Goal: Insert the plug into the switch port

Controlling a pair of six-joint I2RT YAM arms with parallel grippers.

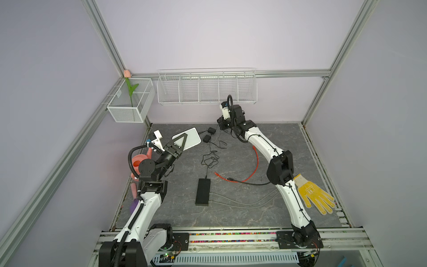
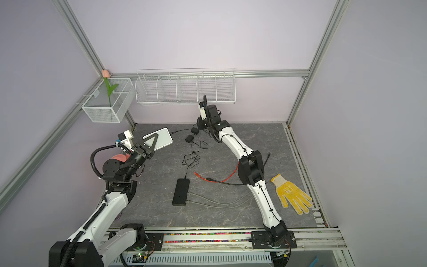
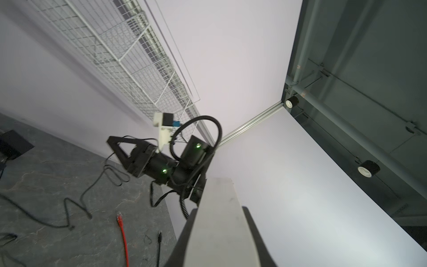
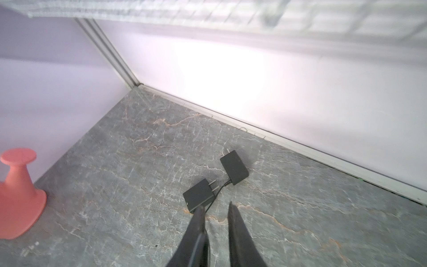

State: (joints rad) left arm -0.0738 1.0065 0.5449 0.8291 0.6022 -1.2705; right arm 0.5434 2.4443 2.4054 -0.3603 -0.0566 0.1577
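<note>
My left gripper [image 1: 184, 138] [image 3: 219, 209] is shut on a white flat switch box [image 1: 193, 138] [image 2: 164, 138] [image 3: 221, 231], held tilted above the floor at the back left. Two black power adapters [image 1: 209, 135] [image 4: 201, 196] lie beside it, and their thin black leads [image 1: 211, 159] coil toward the middle. Small lead ends [image 3: 89, 216] lie loose; which one is the plug I cannot tell. My right gripper [image 1: 220, 122] [image 4: 215, 207] hovers just behind the adapters with its fingers a narrow gap apart. One thin lead runs along a finger [image 4: 198, 222].
A black box [image 1: 202, 191] with two grey cables lies mid-floor. A red cable [image 1: 255, 161] and a thicker black cable [image 1: 249, 183] cross the right half. A yellow glove [image 1: 315, 196] lies right, a pink watering can [image 4: 18, 196] left. Wire baskets [image 1: 206, 89] hang on the back wall.
</note>
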